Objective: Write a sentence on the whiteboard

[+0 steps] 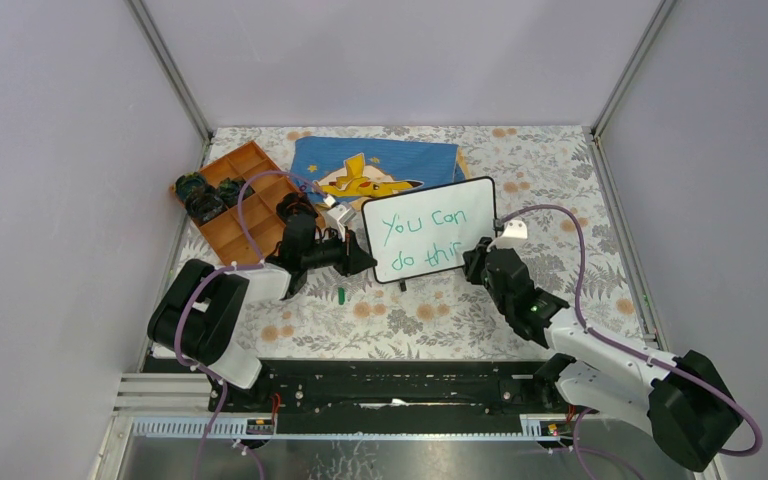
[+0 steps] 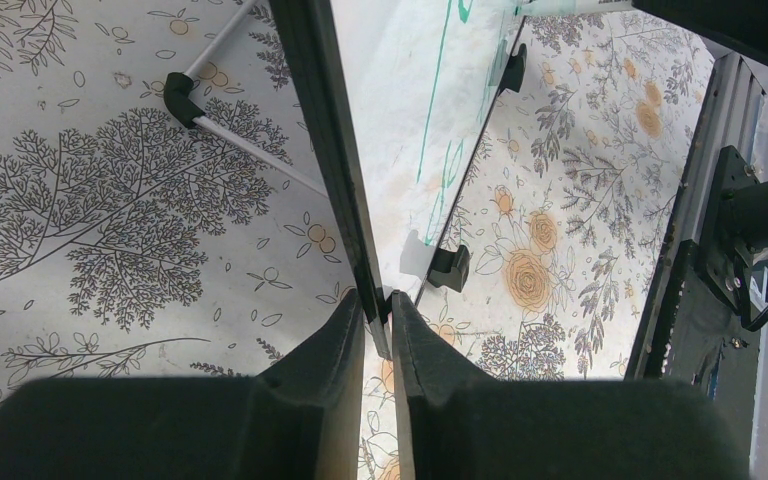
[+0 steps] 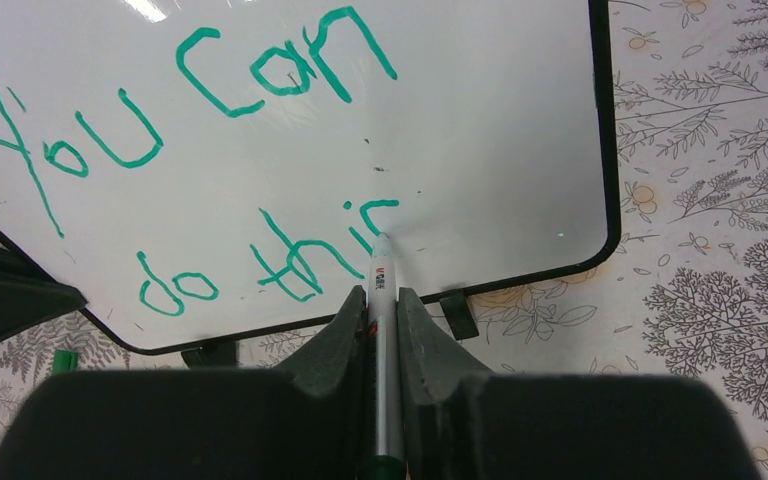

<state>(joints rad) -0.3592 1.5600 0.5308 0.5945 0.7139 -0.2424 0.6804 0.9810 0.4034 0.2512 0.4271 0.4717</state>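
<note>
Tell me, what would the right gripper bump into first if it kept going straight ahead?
The whiteboard. The right gripper points straight at it, and the marker it holds sticks out ahead, its tip seemingly touching the board by the last green letter. The marker would press in first.

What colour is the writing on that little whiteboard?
The sentence is green, clearest in the right wrist view.

My table (image 1: pixel 410 322), floral cover | upper left: orange tray (image 1: pixel 257 160) | upper centre: blue cloth (image 1: pixel 410 160) | centre: whiteboard (image 1: pixel 460 212) on its feet | just lower left of board: small green piece (image 1: pixel 341 294)
</note>
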